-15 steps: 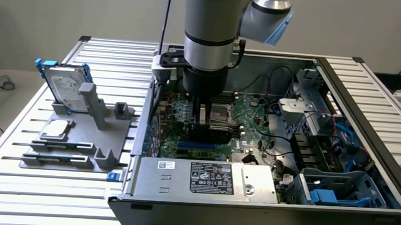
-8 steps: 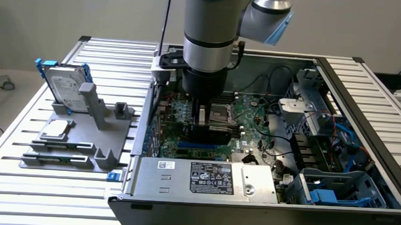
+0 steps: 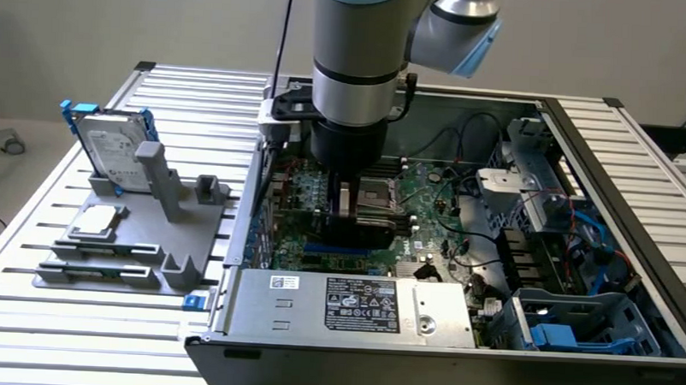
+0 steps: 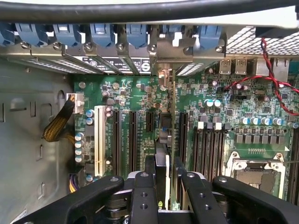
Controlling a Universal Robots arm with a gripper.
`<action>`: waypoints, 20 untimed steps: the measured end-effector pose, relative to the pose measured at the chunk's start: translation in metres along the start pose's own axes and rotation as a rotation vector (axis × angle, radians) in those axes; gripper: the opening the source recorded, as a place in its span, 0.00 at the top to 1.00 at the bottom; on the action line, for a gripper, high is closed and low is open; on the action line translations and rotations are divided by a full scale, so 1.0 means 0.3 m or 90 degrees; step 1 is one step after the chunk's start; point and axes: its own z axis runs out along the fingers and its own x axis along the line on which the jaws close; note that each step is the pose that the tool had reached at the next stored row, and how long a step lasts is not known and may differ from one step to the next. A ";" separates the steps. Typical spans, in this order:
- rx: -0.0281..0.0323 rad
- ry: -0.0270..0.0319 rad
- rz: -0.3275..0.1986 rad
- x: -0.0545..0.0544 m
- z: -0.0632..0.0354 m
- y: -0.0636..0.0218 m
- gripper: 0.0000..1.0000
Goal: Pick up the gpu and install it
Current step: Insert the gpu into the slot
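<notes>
One arm (image 3: 353,64) and one pincer (image 4: 164,189), clamped on one gpu (image 4: 163,135). The card stands edge-on over the motherboard (image 4: 219,121) slots, inside one open computer case (image 3: 617,193). On the tabletop (image 3: 175,88) beside the case: one grey fixture (image 3: 159,173), one hard drive (image 3: 111,150), one processor chip (image 3: 96,221). From where I stand, the arm hides the card, and I cannot tell whether it is seated.

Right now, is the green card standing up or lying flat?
Standing on edge. The wrist view sees the gpu as a thin strip above the motherboard slots, between the fingers of the gripper.
</notes>
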 end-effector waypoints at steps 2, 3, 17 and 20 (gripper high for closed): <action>0.0000 0.0000 0.000 0.000 0.004 0.000 0.74; 0.0000 0.0000 0.000 0.000 0.006 0.000 0.74; 0.0001 -0.0013 -0.002 0.000 0.019 0.005 0.74; 0.0002 -0.0038 -0.004 0.000 0.020 0.005 0.74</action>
